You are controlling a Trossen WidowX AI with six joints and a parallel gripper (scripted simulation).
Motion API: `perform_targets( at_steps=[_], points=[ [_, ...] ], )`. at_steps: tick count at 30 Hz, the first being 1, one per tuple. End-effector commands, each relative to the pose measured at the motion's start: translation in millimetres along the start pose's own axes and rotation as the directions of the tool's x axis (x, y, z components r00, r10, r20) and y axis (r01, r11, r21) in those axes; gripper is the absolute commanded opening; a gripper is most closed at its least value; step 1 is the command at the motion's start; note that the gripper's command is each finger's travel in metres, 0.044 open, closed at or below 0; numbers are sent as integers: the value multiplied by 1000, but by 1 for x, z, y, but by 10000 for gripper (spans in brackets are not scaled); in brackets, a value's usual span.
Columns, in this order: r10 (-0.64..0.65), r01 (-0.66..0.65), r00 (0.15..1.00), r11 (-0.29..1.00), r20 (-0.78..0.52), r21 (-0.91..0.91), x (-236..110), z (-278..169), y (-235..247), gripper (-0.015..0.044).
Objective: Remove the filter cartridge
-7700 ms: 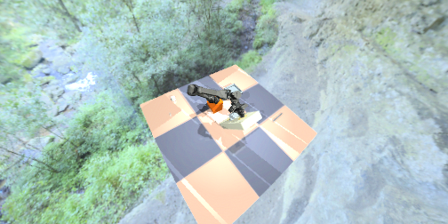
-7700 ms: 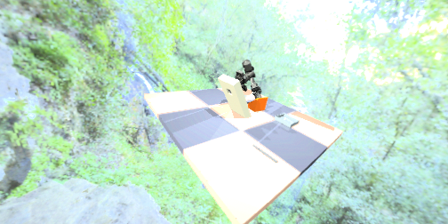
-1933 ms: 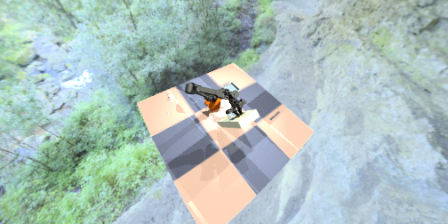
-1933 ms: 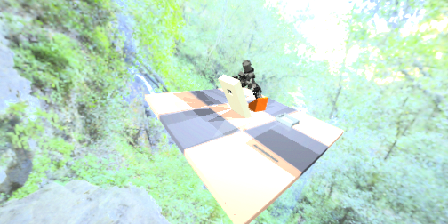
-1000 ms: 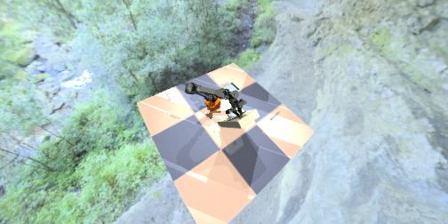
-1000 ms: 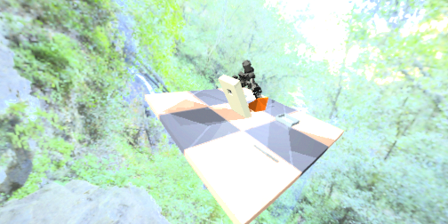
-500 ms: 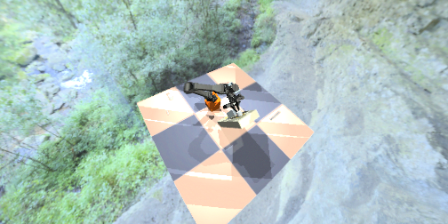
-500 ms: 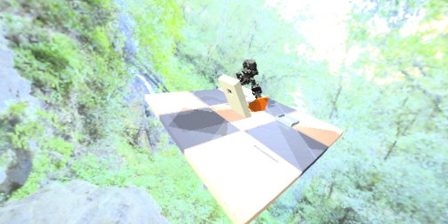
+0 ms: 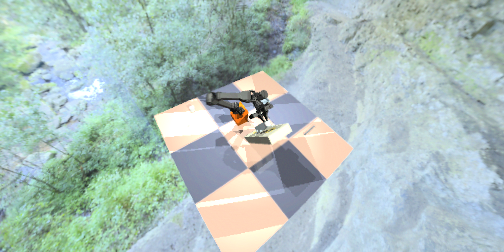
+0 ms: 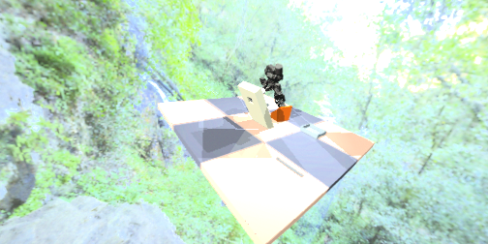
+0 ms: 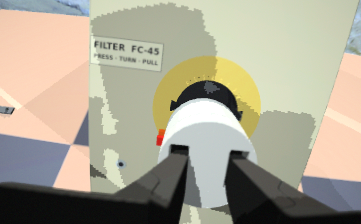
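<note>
The gripper [image 11: 206, 156], fingers pinched in the slots of the white filter cartridge [image 11: 207, 150], holds it drawn out of the dark socket [image 11: 206, 92] in the yellow-ringed cream service panel [image 11: 281, 60], whose label [image 11: 126, 53] sits beside, mid-tabletop.

I am working at an outdoor test spot, not in any room. All round my square worktop [image 9: 240, 208] I see a wooded ravine: leafy trees and bushes to the left, a grey mossy rock face [image 9: 425, 93] rising on the right, and a stream with pale stones [image 9: 65, 78] far below on the left. The worktop itself is a flat board chequered in peach and grey. On it stands a cream service panel [image 11: 281, 60] with a label reading "FILTER FC-45, PRESS - TURN - PULL" [image 11: 126, 54], which speaks of maintenance work.
</note>
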State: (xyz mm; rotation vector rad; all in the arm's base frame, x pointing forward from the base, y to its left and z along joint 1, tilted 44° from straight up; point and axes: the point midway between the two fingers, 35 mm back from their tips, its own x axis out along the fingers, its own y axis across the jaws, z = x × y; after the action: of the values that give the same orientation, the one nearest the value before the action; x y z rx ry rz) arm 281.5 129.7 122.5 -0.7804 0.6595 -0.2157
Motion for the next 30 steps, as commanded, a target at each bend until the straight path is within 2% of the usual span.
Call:
perform_targets(
  at_steps=[1,23,27,30],
  points=[
    [-3,3,1000,1000,10,17,-2,-1,-2,0],
    [-3,3,1000,1000,9,16,8,-73,1,0],
    [0,0,1000,1000,1,0,8,-66,3,100],
    [0,0,1000,1000,1,0,8,-66,3,100]
  ],
)
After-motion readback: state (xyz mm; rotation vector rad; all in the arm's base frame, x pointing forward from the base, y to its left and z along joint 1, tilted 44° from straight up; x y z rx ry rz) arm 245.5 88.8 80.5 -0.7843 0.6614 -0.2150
